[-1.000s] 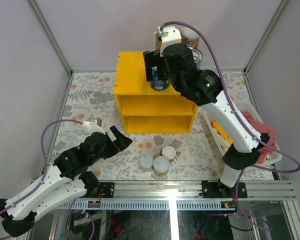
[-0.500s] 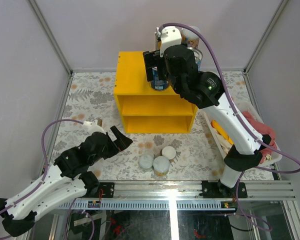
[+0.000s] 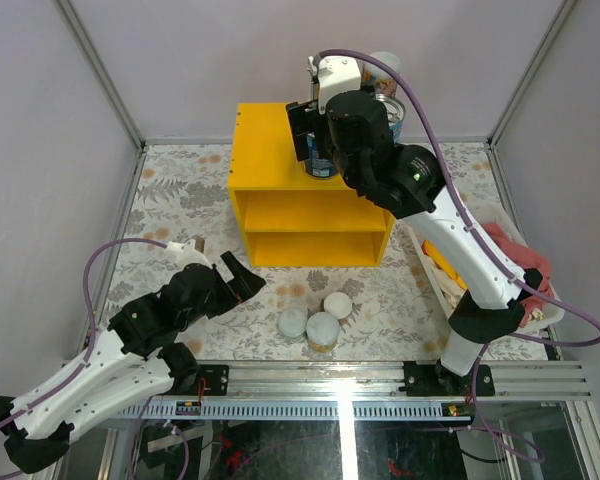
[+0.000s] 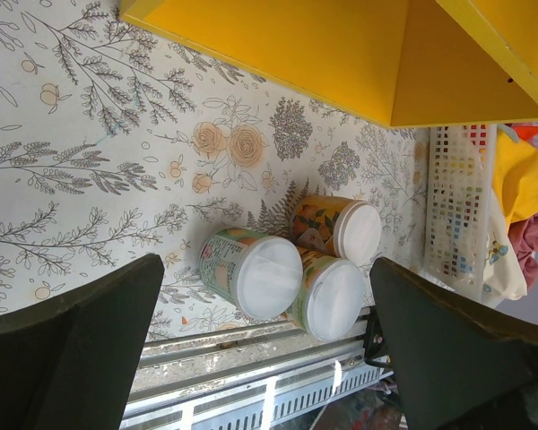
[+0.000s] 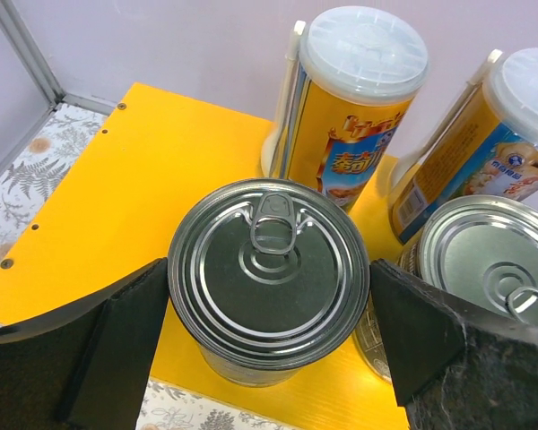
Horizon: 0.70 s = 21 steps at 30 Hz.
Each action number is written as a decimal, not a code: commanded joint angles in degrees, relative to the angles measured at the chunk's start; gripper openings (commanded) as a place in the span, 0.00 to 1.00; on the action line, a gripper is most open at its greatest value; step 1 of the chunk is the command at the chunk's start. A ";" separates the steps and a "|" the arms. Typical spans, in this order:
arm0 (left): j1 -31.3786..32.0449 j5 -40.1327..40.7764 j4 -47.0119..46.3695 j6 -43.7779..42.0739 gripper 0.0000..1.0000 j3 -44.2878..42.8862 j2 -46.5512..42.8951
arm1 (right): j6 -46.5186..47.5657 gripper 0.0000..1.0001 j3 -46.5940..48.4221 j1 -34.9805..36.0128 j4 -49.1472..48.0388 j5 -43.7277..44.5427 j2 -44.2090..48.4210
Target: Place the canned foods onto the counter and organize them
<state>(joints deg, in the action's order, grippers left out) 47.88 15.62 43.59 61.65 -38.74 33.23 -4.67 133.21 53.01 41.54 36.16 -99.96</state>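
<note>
A wide blue-labelled tin (image 5: 267, 273) with a silver pull-tab lid stands near the front edge of the yellow counter (image 5: 117, 179). My right gripper (image 5: 269, 300) has a pad against each side of its rim. Behind it stand two tall white-lidded cans (image 5: 359, 98) (image 5: 511, 134), and a second tin (image 5: 484, 260) sits to its right. In the top view the right gripper (image 3: 320, 150) is over the counter (image 3: 265, 140). Three small white-lidded cans (image 3: 293, 321) (image 3: 323, 330) (image 3: 337, 303) stand on the table in front. My left gripper (image 3: 238, 278) hangs open, left of them and apart.
A white basket (image 4: 457, 206) with yellow and pink cloth stands at the table's right edge, beside the counter. The metal rail (image 3: 330, 380) runs along the near edge just in front of the small cans. The counter's two front compartments (image 3: 310, 225) face the arms.
My right gripper has narrowed around the tin and shifted slightly toward the back of the counter. The left arm has not moved.
</note>
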 commanded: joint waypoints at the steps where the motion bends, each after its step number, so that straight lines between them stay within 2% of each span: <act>1: -0.33 -0.15 -3.24 -0.98 1.00 0.20 0.48 | 6.02 0.95 -0.17 0.17 -3.72 4.94 2.40; 13: -0.28 0.04 -3.70 -2.05 1.00 -0.26 1.62 | 9.39 0.97 -0.27 0.08 -6.98 4.63 1.77; 21: -0.29 -0.68 -4.64 -4.25 1.00 -0.80 0.78 | 11.60 0.99 -4.60 0.85 -14.56 0.23 7.58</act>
<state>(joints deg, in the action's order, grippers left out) 47.88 15.62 42.87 60.27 -38.74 34.74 3.46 128.40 53.10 33.95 37.80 -97.62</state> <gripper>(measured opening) 0.996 0.984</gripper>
